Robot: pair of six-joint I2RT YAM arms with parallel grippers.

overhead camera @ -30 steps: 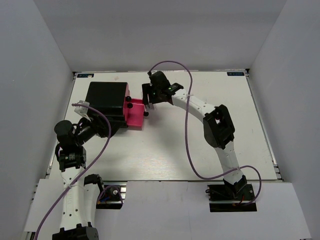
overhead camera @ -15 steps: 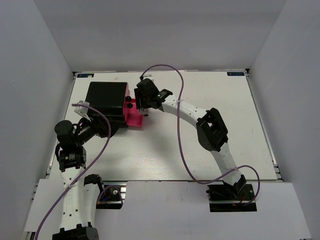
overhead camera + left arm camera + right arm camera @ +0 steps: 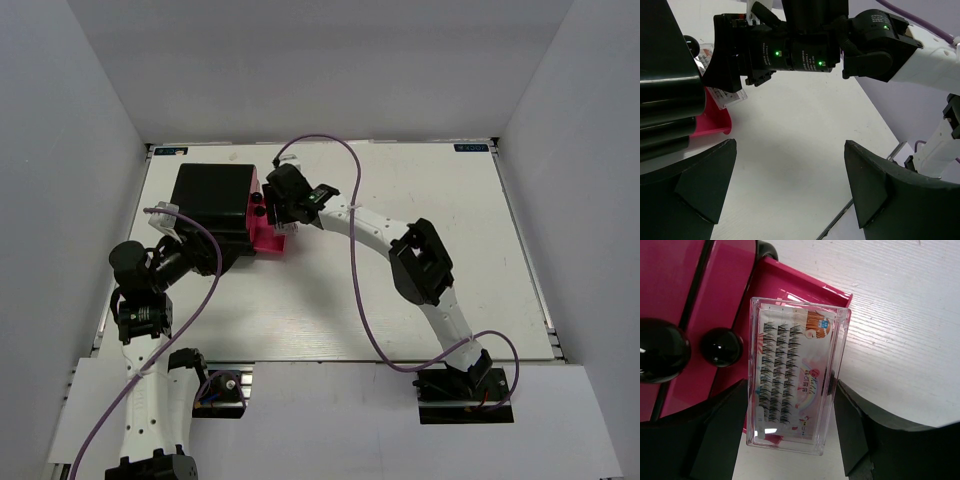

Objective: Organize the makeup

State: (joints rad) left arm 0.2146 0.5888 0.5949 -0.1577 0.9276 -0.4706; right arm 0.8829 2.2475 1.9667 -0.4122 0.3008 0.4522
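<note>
Left tool [image 3: 790, 170]: nearest; jaws wide apart with nothing between them, sitting at the 7 o'clock corner of the black box [image 3: 212, 195].
Bench [image 3: 300, 310]: white, carrying the box and both arms.
Pink drawer [image 3: 268, 240]: sticks out of the box on its 3 o'clock side, open at the top.
Right tool [image 3: 792, 390]: closed on the clear lash case [image 3: 795, 375], one finger along each long side.
Lash case: lies flat between the fingers, with rows of black lashes and a printed card showing through the lid. It hangs over the drawer's outer corner, with its 3 o'clock edge over bare bench.
Drawer knobs [image 3: 720, 346]: two black balls at 9 o'clock of the case, apart from it.
</note>
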